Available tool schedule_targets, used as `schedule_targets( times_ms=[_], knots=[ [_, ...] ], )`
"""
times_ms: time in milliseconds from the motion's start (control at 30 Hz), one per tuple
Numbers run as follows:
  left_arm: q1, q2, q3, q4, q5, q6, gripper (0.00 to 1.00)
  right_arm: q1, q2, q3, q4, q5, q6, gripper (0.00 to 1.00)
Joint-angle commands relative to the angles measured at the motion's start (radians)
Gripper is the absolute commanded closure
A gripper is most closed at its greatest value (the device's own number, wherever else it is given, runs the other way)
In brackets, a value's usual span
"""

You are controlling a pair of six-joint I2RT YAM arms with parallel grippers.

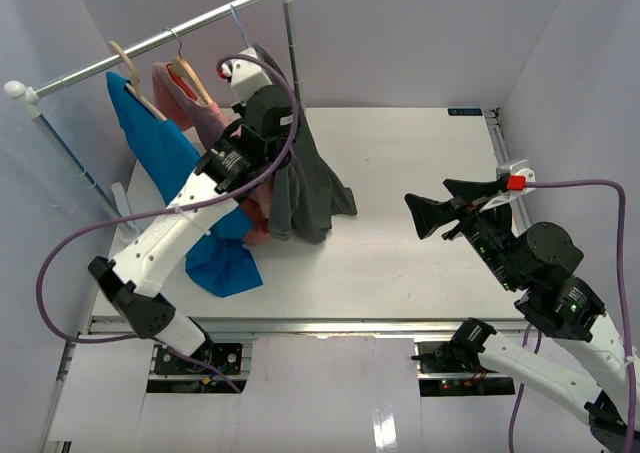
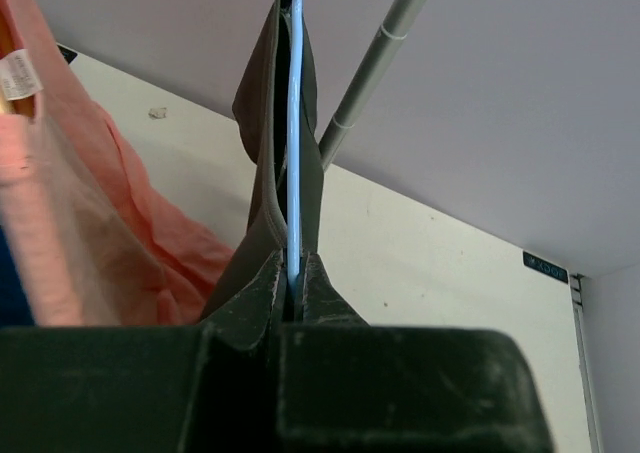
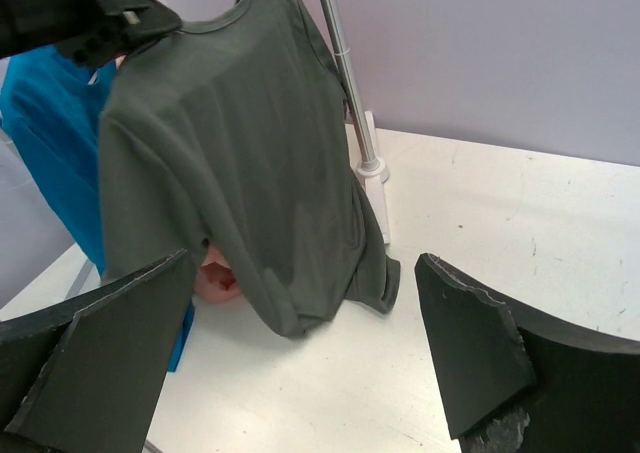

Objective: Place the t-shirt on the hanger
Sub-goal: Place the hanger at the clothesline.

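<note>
The dark grey t-shirt hangs draped on the thin light-blue hanger, whose hook reaches up to the rail. Its lower end rests on the table. My left gripper is shut on the hanger's wire just under the collar. In the left wrist view the blue hanger wire runs up from between the closed left gripper, with the t-shirt's collar wrapped round it. My right gripper is open and empty, well to the right of the t-shirt. The right gripper shows both fingers spread wide.
A clothes rail on posts crosses the back left. A bright blue garment and a salmon-pink one hang from wooden hangers beside the t-shirt. The blue one trails onto the white table.
</note>
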Motion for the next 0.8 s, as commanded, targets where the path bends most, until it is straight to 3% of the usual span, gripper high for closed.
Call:
schedule_targets(
  times_ms=[0,167,467,600,767],
  knots=[
    [-0.005,0.083,0.103,0.039,-0.147,0.048,1.0,0.001,-0.002,0.028,0.005,0.019,-0.026,0.03],
    [-0.004,0.138,0.141,0.13,-0.252,0.127,1.0,0.002,0.006,0.043,-0.009,0.026,-0.034,0.03],
    [-0.003,0.137,0.084,0.399,-0.275,0.309,1.0,0.003,-0.013,0.026,-0.018,0.024,-0.029,0.03],
    [-0.002,0.121,0.002,0.651,-0.277,0.479,1.0,0.003,-0.037,0.011,-0.018,0.027,-0.029,0.03],
    [0.002,0.153,0.006,0.649,-0.289,0.494,1.0,0.002,-0.059,-0.01,-0.025,0.024,-0.031,0.03]
  ],
)
